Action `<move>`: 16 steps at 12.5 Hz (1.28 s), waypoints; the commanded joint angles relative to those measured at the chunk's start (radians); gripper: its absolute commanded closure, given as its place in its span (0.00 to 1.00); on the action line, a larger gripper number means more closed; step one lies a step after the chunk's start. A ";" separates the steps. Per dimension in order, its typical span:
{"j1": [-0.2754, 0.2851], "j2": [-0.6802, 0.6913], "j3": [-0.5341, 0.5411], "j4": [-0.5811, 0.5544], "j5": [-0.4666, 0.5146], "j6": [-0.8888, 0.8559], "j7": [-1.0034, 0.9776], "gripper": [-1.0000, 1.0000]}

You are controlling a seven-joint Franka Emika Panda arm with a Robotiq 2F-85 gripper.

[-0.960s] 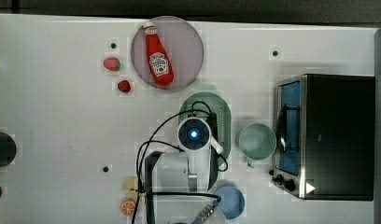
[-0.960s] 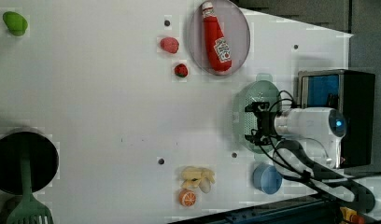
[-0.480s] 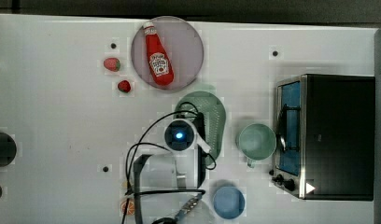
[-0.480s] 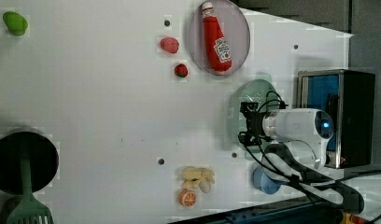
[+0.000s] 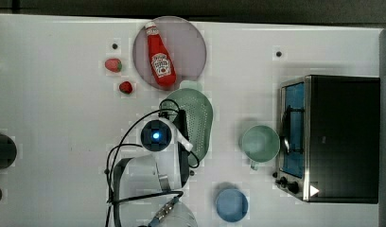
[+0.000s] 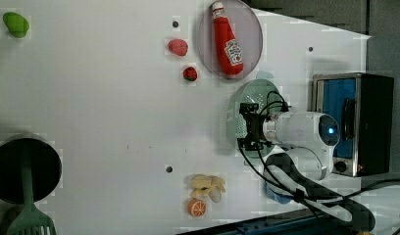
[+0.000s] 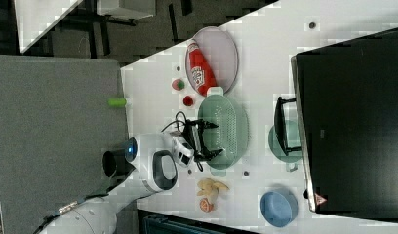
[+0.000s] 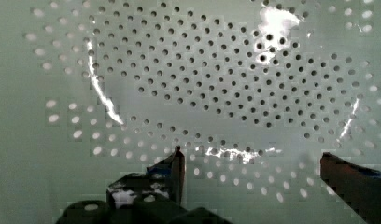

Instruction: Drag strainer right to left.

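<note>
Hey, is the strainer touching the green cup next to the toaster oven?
Apart. In the top view, bare white table separates the strainer from the green cup on the top view's right.

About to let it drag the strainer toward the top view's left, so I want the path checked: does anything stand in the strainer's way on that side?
The smaller strawberry could, about level with the strainer's upper end. Left of the strainer the table is otherwise bare; the other strawberry sits farther up.
</note>
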 commanded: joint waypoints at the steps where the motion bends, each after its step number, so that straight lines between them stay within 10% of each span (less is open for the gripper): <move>1: 0.063 0.013 0.001 0.034 0.001 0.000 0.179 0.00; 16: 0.310 0.128 0.014 0.267 0.170 -0.151 0.244 0.00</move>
